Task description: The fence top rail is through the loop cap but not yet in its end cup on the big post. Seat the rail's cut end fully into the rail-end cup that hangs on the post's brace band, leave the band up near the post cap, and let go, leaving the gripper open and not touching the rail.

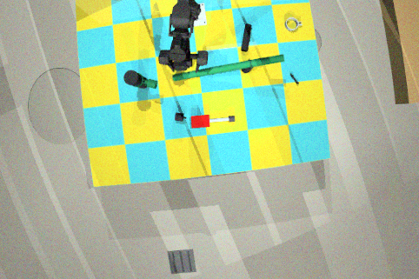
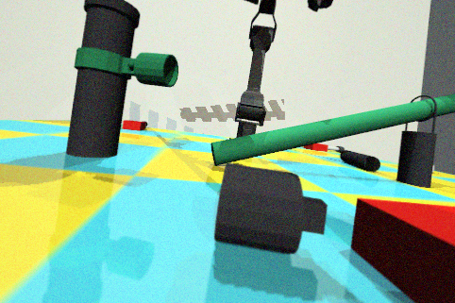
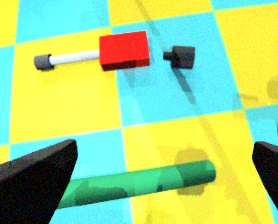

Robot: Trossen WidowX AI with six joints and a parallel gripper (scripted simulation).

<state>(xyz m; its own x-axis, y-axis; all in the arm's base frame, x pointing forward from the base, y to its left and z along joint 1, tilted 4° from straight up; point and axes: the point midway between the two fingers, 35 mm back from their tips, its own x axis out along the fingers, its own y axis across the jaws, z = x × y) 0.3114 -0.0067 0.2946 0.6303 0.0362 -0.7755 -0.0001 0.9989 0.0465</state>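
From above, the gripper (image 1: 182, 59) hangs spread wide over the green rail (image 1: 228, 67), near its cut end. From the side, that end sits low and apart from the rail-end cup (image 2: 158, 69) on the big post (image 2: 101, 75). The wrist camera shows the rail between empty fingers.
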